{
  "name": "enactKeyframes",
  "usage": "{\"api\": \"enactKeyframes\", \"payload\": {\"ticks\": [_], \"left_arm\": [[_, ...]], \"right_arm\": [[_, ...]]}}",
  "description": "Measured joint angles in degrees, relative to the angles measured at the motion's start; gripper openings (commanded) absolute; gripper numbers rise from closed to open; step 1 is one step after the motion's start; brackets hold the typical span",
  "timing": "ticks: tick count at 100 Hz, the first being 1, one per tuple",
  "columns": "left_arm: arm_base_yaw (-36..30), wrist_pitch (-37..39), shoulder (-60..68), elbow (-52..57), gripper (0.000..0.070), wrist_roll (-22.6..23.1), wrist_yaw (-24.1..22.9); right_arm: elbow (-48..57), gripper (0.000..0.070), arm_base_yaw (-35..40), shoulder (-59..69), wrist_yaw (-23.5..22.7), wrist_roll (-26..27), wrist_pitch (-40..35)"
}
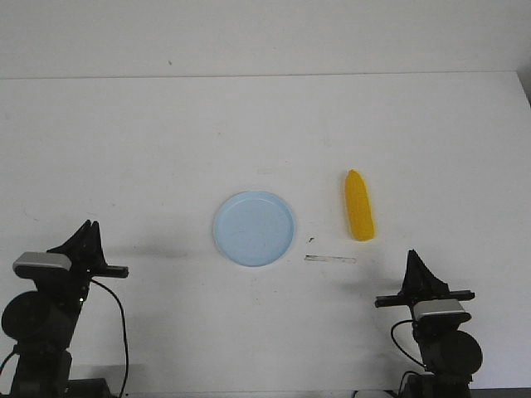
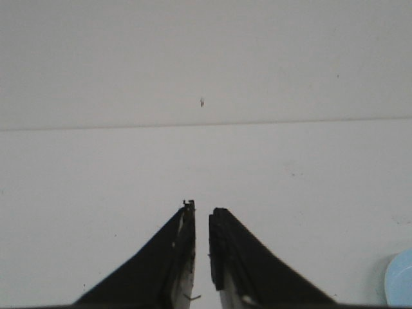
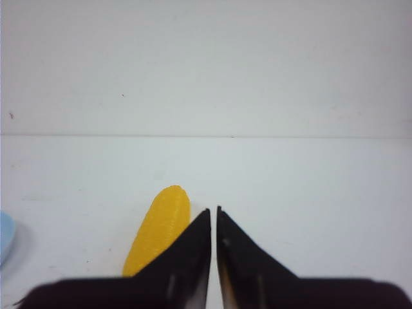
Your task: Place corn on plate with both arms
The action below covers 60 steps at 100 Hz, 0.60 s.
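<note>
Nearest to you, at the bottom corners of the front view, your two arms sit low at the table's near edge. The left gripper (image 1: pixel 85 235) is at the near left; its wrist view shows the two black fingers (image 2: pixel 174 257) almost together, only a thin slit between them, holding nothing. The right gripper (image 1: pixel 415 267) is at the near right, and its fingers (image 3: pixel 187 251) are likewise drawn nearly together and empty.

Just ahead of the right gripper and a little to its left lies a thin strip (image 1: pixel 330 259) flat on the white table (image 1: pixel 265 124). Beyond that lies the corn (image 1: pixel 359 205), a bright yellow toy cob, flat on the table with its length running away from you, narrower end farther off. In the right wrist view, the corn (image 3: pixel 159 228) sits close in front of the fingers, slightly off to one side, not touching them.

Expect the corn to be light, stiff and smooth, so likely slippery and inclined to roll. Take hold across its middle, where it is widest and most even, not at the tapered tip.

The pale blue plate (image 1: pixel 254 228) rests at the table's centre, to the left of the corn and apart from it, with nothing on it. It lies between the arms, well apart from the left gripper.
</note>
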Motion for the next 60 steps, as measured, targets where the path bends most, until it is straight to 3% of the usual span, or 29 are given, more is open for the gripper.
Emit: {"api": "enactKeyframes", "payload": {"ticks": [23, 60], "left_arm": [[0.0, -3.9, -9.2, -1.5, 0.0042, 0.0, 0.1], [0.0, -3.9, -15.9, -1.5, 0.0042, 0.0, 0.0]], "right_arm": [[0.0, 0.0015, 0.0, 0.0, 0.0, 0.0, 0.0], [0.0, 0.0015, 0.0, 0.0, 0.0, 0.0, 0.0]]}}
